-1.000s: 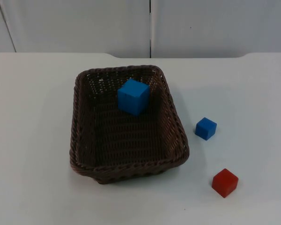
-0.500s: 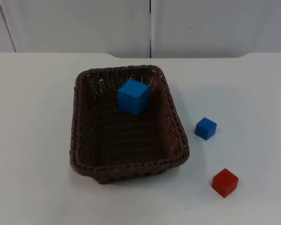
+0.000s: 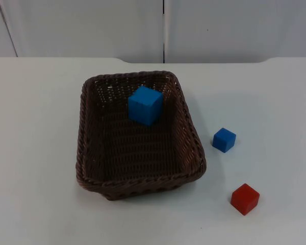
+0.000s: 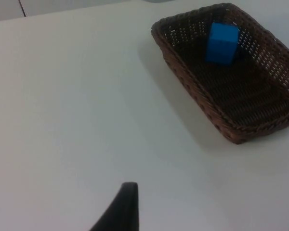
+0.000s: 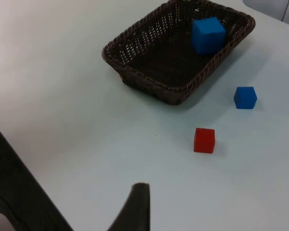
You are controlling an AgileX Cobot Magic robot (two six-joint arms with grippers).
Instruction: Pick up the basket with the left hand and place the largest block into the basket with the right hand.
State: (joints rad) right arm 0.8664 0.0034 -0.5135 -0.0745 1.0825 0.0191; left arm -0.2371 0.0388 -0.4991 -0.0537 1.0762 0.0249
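A dark brown woven basket [image 3: 143, 179] rests on the white table. The largest block, a blue cube [image 3: 145, 105], lies inside it near the far wall. From the left wrist view, the basket [image 4: 192, 96] with the blue cube [image 4: 223, 43] is well ahead of my left gripper [image 4: 127, 192], which holds nothing and waits over bare table. My right gripper [image 5: 139, 192] also waits far back from the basket [image 5: 149, 82] and the blue cube [image 5: 208, 34], with nothing in it.
A small blue cube [image 3: 224, 140] lies on the table right of the basket, and a small red cube [image 3: 245, 198] nearer the front edge. Both appear in the right wrist view, blue [image 5: 245, 97] and red [image 5: 204, 140]. The grey partition wall [image 3: 163, 25] closes the back.
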